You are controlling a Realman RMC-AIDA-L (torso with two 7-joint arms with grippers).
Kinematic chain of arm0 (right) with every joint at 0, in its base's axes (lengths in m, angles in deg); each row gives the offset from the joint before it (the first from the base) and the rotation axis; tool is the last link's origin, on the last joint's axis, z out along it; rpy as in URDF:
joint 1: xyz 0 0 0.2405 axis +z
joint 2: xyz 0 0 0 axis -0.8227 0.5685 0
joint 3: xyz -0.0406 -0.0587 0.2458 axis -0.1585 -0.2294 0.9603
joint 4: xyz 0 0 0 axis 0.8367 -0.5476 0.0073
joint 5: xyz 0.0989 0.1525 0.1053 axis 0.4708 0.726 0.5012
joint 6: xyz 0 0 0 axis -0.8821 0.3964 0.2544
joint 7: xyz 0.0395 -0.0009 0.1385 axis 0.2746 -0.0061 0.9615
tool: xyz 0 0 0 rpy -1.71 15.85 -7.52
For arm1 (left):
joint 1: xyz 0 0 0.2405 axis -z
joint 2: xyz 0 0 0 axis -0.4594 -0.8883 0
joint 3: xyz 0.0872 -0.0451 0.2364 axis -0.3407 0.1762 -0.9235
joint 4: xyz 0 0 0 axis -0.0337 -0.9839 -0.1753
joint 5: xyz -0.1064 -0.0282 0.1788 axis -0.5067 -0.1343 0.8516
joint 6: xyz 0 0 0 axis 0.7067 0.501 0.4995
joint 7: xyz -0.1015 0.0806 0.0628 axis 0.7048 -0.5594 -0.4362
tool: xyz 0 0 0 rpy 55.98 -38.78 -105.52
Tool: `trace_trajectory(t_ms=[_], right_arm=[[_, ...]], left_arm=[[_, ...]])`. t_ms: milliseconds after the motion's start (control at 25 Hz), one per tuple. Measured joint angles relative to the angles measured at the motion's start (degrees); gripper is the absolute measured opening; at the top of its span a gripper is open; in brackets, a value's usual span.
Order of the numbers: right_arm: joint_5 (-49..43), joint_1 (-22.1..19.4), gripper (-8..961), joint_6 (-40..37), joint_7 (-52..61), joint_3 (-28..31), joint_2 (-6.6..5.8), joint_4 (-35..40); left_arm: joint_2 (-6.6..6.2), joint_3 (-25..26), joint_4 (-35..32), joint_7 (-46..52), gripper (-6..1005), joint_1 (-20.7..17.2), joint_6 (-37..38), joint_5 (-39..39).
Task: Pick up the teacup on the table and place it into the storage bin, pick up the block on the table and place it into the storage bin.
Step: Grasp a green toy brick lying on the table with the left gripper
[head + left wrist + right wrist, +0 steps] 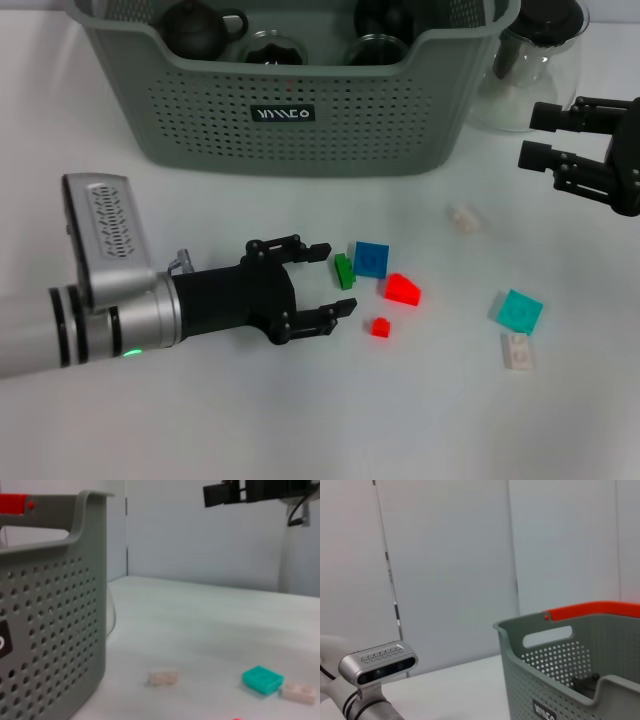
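The grey-green storage bin [200,110] stands at the back of the white table, and its perforated wall also shows in the left wrist view [50,630] and the right wrist view [560,680]. Inside it are two glass teacups [275,45] and a dark teapot [200,28]. My left gripper [338,281] is open and low over the table, with a small green block [344,270] at the mouth of its jaws. A blue block [371,259] and a red block [402,290] lie just beyond. My right gripper [540,135] hangs open at the right, beside the bin.
A clear glass jug [535,60] stands right of the bin, behind the right gripper. Loose pieces on the table: a tiny red block [379,327], a teal block [519,311] [262,679], a white block [517,351] [299,692] and a beige block [463,219] [163,678].
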Motion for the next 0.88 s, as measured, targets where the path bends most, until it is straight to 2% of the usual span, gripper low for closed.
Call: trace_trajectory(t_ms=[200,480,880], right_arm=[[-0.2,0.0,490,0.9,2.6,-0.1,-0.81,0.2],[-0.4,0.9,489,2.4,11.1,-0.7,-2.98,0.3],[-1.8,1.5,489,2.4,12.6,-0.8,-3.51,0.6]], left_arm=[[0.19,0.3,3.2,-4.6,717,2.0,-5.4,-1.3],[0.21,0.4,6.2,-7.5,717,4.0,-8.4,-2.0],[0.21,0.9,6.7,-7.5,716,4.8,-11.4,-2.0]])
